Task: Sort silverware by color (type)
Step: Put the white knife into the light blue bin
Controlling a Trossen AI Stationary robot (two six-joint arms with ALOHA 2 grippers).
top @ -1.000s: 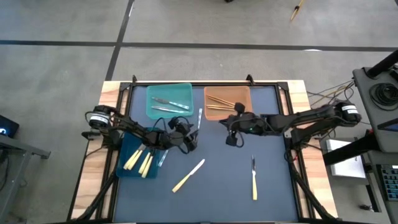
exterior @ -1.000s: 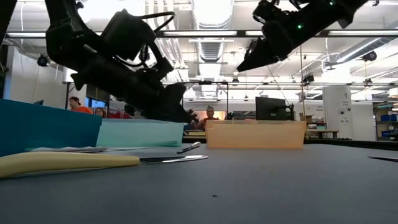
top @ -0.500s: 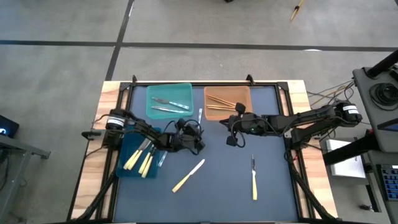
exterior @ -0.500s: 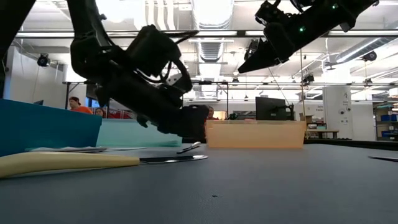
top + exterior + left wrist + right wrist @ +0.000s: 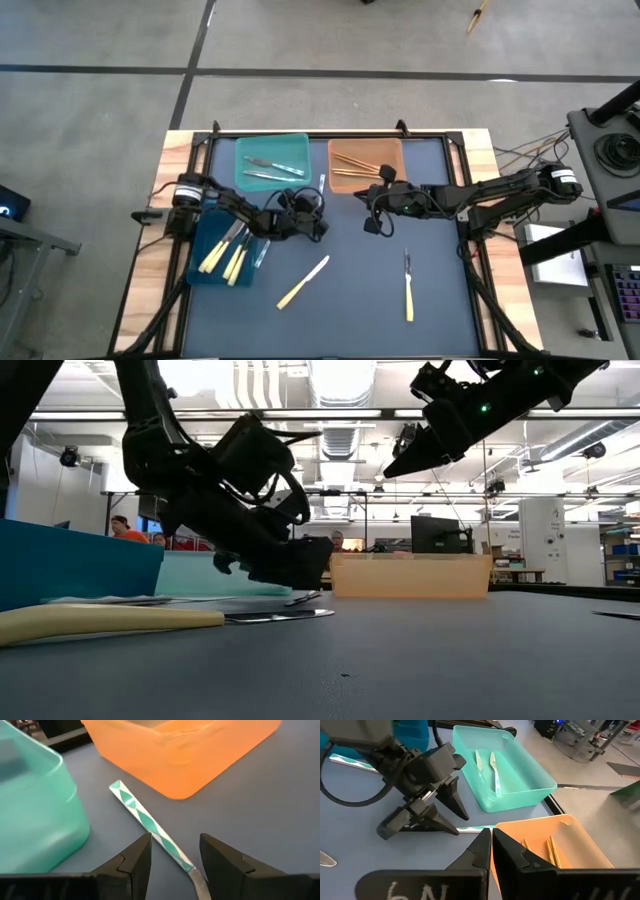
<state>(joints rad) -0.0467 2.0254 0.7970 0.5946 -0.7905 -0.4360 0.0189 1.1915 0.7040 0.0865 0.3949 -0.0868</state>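
The left gripper (image 5: 172, 855) has its fingers apart, with a silver knife (image 5: 150, 825) lying between them. The thin knife could slip or slide away when they squeeze.

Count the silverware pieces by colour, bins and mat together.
pale yellow-handled pieces: 6
silvery grey pieces: 4
orange-tan pieces: about 3, since they overlap in their bin
Total: about 13
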